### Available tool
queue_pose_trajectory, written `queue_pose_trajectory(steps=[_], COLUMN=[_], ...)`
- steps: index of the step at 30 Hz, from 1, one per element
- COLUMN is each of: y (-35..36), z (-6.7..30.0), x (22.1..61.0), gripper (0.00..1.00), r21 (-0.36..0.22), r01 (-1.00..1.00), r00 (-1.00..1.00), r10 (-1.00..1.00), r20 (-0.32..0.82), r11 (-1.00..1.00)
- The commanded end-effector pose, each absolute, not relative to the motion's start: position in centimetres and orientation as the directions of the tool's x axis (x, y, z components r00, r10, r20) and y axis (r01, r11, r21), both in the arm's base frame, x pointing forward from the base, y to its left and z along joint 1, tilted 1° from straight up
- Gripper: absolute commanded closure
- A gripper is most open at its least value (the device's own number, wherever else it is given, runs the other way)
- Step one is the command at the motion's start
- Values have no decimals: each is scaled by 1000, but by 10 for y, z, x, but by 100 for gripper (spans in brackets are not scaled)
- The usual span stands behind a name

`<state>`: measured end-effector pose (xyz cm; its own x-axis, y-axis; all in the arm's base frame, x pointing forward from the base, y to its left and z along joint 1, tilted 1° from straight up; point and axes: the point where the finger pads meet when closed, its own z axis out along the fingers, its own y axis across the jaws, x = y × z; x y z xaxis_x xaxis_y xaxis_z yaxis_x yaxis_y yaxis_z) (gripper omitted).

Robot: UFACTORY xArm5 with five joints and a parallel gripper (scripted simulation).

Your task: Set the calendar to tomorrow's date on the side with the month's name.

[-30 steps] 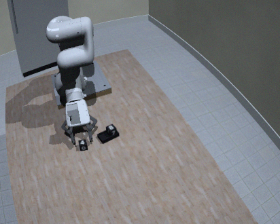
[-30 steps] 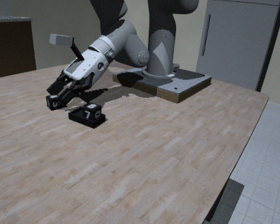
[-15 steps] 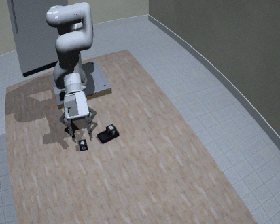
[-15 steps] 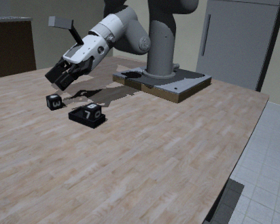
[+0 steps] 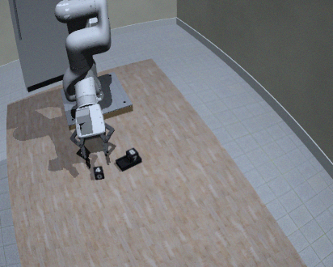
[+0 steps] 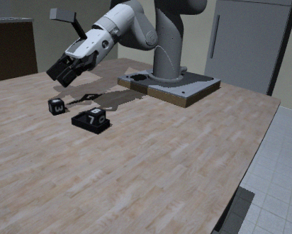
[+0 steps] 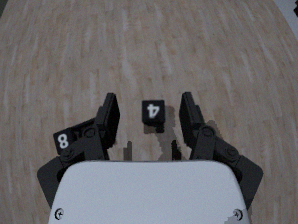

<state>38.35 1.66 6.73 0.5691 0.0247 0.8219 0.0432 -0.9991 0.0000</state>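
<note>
My gripper (image 5: 98,163) (image 6: 58,79) (image 7: 149,103) is open and empty, raised above and behind the loose cube. The loose black cube (image 5: 99,173) (image 6: 56,106) (image 7: 153,111) lies flat on the table beside the tray, with a white 4 on top. The top view shows a 0 on one side; the exterior view shows a 3 turned on its side. The black tray (image 5: 121,165) (image 6: 83,126) lies flat. The second cube (image 5: 132,154) (image 6: 97,117) (image 7: 62,140) stands in one end of it, 8 on top, 7 and 0 on two sides. The tray's other end is empty.
The wooden table (image 5: 158,210) (image 6: 149,170) bears the arm's base plate (image 5: 120,97) (image 6: 199,90) behind the cubes. In the wrist view a finger partly hides the tray. The gripper's shadow falls on the table near the loose cube.
</note>
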Motion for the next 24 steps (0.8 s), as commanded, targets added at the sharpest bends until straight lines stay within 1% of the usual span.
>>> queue_pose_trajectory(steps=[1, 10, 19, 24], y=[17, 17, 17, 17], z=[69, 70, 70, 71], x=[384, 386, 386, 387], gripper=[29, 29, 29, 29], r21=[0, 0, 0, 0], r01=[43, 43, 43, 43], r00=[574, 655, 674, 726], r10=[25, 28, 29, 31], r20=[819, 755, 738, 687], r11=[-999, -999, -999, -999])
